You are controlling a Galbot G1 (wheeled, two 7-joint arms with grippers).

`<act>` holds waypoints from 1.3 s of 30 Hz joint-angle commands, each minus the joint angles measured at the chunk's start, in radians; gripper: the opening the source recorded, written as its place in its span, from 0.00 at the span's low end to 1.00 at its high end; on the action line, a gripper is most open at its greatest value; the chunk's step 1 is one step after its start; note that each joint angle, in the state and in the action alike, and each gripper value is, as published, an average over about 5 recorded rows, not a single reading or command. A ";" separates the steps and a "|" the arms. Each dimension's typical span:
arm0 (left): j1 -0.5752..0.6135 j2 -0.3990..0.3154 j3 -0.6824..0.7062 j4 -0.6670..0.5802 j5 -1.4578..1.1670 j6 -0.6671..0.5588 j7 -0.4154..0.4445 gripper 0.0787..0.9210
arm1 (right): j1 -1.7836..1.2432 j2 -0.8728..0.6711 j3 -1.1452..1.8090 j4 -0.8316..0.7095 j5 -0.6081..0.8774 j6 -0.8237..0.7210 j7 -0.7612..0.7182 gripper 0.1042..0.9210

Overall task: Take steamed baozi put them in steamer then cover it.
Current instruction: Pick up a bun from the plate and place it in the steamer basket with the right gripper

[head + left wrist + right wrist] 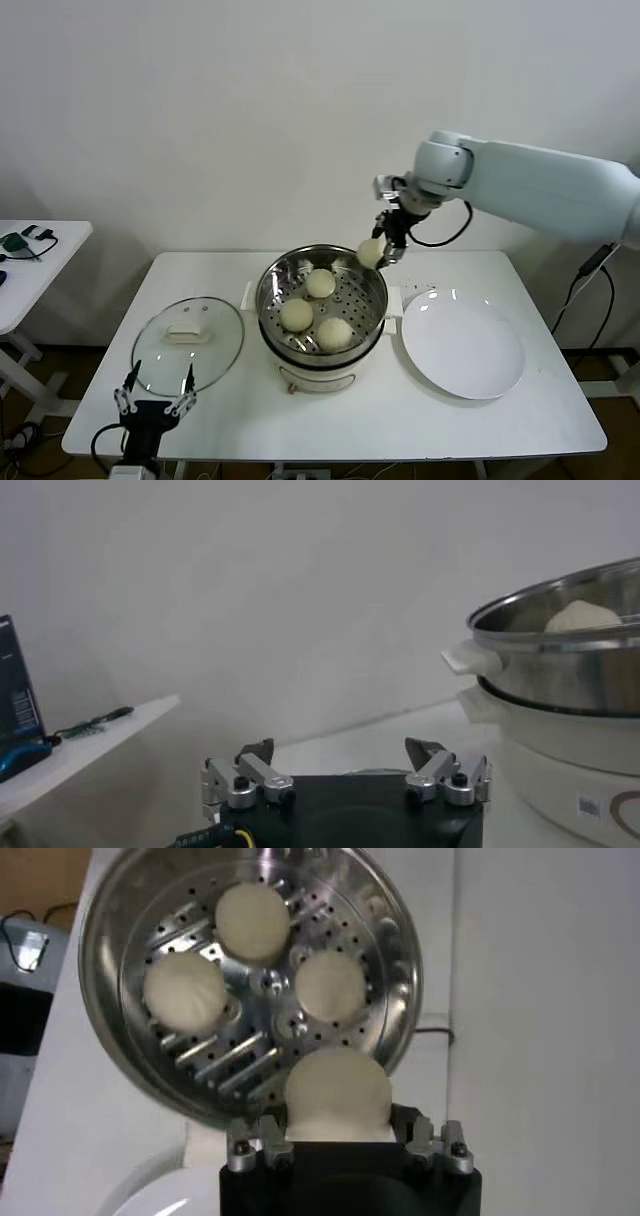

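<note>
Now I see my right claw (378, 251) pinching a baozi (370, 253) above the steamer (322, 300) rim, three baozi (320, 283) below it; left claw (155, 395) spread, parked near the bench (500, 415) edge.

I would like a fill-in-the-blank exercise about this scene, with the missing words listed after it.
1. The number of baozi already lying in the steamer is ____.
2. The right gripper holds one baozi above the steamer's ____.
3. The glass lid lies on the table on the robot's ____ side of the steamer.
4. The white plate holds ____ baozi.

Missing words: three; rim; left; no
</note>
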 commanded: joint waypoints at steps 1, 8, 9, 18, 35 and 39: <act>-0.003 0.006 -0.002 -0.001 -0.012 0.004 0.001 0.88 | 0.006 0.171 -0.111 0.005 0.117 -0.057 0.073 0.69; -0.013 0.013 -0.012 0.002 -0.024 0.011 0.001 0.88 | -0.073 0.179 -0.135 -0.002 0.087 -0.066 0.097 0.69; -0.016 0.014 -0.012 0.003 -0.025 0.012 0.001 0.88 | -0.085 0.178 -0.136 -0.005 0.082 -0.066 0.098 0.69; -0.028 0.013 -0.012 0.012 -0.023 0.016 0.001 0.88 | -0.140 0.153 -0.122 -0.026 0.031 -0.062 0.099 0.69; -0.043 0.014 -0.007 0.015 -0.016 0.023 0.001 0.88 | -0.147 0.124 -0.073 -0.039 -0.005 -0.054 0.082 0.76; -0.042 0.014 -0.008 0.012 -0.015 0.023 0.001 0.88 | -0.133 0.102 -0.051 -0.027 -0.005 -0.052 0.075 0.86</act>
